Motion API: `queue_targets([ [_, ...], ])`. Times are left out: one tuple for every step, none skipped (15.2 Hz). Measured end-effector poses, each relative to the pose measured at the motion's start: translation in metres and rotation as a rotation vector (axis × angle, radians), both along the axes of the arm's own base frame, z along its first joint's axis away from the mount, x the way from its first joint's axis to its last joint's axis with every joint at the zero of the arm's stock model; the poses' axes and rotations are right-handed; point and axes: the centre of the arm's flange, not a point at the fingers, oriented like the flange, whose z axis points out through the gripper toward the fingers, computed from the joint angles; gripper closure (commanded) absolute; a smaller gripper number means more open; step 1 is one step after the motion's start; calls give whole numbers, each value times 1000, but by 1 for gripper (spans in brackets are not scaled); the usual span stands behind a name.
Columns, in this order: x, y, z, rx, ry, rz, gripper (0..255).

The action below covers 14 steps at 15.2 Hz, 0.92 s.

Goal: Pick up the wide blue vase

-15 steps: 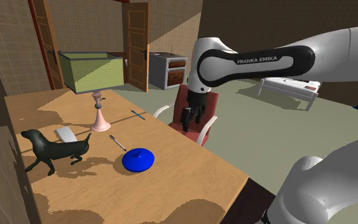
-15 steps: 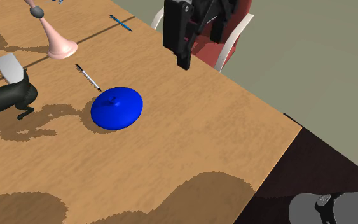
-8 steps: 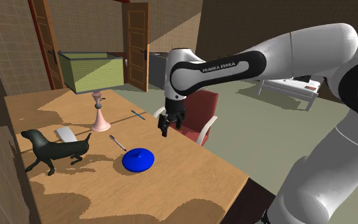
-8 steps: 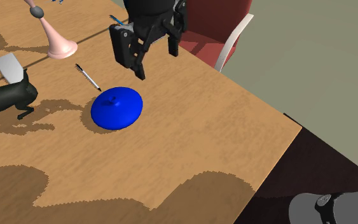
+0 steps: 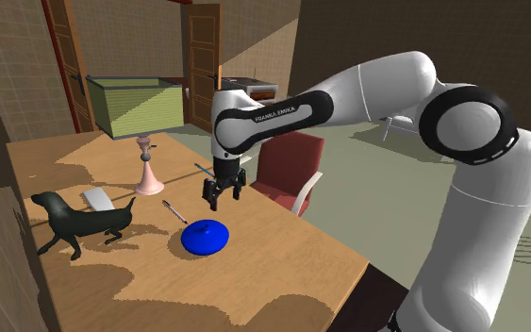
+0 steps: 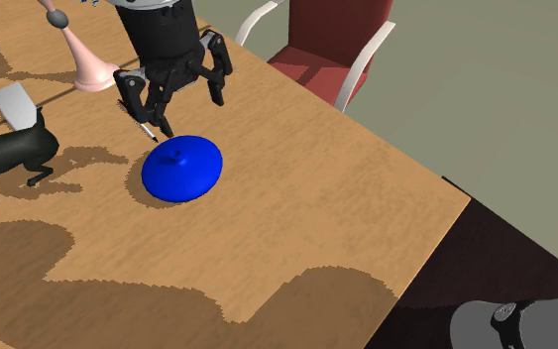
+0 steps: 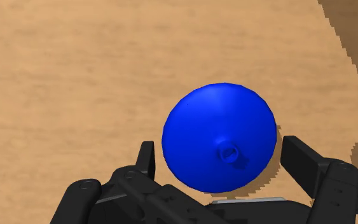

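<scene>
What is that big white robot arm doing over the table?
The white robot arm is going for the wide blue vase on the wooden table. Its black tool hovers above the vase, open, not touching it. The vase is not picked up yet.

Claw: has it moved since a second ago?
Yes. In the shoulder view the claw has swung left, from in front of the red chair to over the blue vase.

Room in a home, wooden table (image 5: 282,255), red armchair (image 5: 290,153), shaded lamp (image 5: 133,106), panelled door (image 5: 202,66) (dog figurine (image 5: 79,223) too)
</scene>
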Motion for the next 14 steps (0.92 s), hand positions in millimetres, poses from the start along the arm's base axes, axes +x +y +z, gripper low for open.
queue_targets([
  [10, 8, -9, 1, 4, -2, 0],
  [19, 14, -17, 2, 8, -4, 0],
  [28, 20, -24, 3, 12, -6, 0],
  [38, 26, -31, 4, 16, -8, 0],
  [49, 35, -38, 4, 20, -10, 0],
  [55, 39, -43, 5, 23, -12, 0],
  [58, 40, -48, 5, 25, -13, 0],
  [59, 42, -53, 5, 25, -13, 0],
  [60, 43, -59, 5, 25, -13, 0],
  [61, 43, -63, 5, 26, -14, 0],
  [61, 43, -67, 5, 26, -14, 0],
  [61, 43, -74, 5, 26, -14, 0],
  [62, 43, -79, 5, 26, -14, 0],
  [62, 43, -83, 5, 26, -14, 0],
])
